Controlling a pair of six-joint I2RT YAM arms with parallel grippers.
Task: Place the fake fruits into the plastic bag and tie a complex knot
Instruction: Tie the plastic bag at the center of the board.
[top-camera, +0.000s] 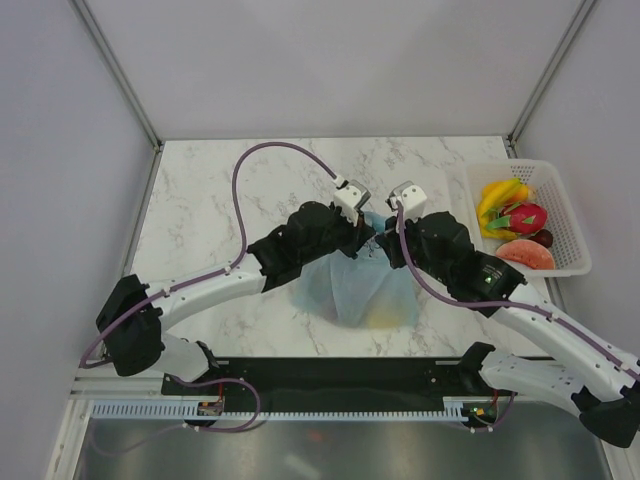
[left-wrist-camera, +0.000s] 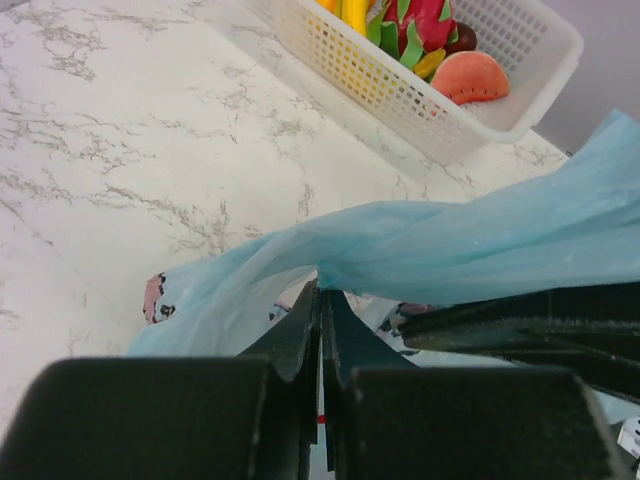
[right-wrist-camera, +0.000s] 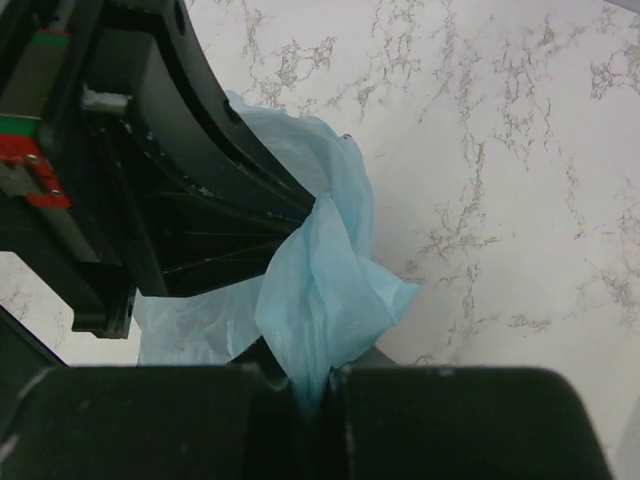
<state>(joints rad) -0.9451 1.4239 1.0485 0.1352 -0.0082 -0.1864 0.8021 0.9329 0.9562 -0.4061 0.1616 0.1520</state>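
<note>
The light-blue plastic bag (top-camera: 352, 285) sits mid-table between both arms, and a yellowish shape shows through its lower right. My left gripper (top-camera: 362, 232) and right gripper (top-camera: 386, 242) meet over its top. In the left wrist view the left gripper (left-wrist-camera: 321, 290) is shut on a stretched band of the plastic bag (left-wrist-camera: 480, 235). In the right wrist view the right gripper (right-wrist-camera: 318, 378) is shut on a bunched fold of the plastic bag (right-wrist-camera: 322, 285). Fake fruits lie in the basket: bananas (top-camera: 497, 196), dragon fruit (top-camera: 526, 217), orange-red slice (top-camera: 527, 254) and dark ball (top-camera: 543, 238).
The white mesh basket (top-camera: 572, 222) stands at the table's right edge; its rim (left-wrist-camera: 500, 125) also shows in the left wrist view. The left arm's black gripper body (right-wrist-camera: 170, 190) fills the upper left of the right wrist view. Grey walls enclose the marble table (top-camera: 200, 210).
</note>
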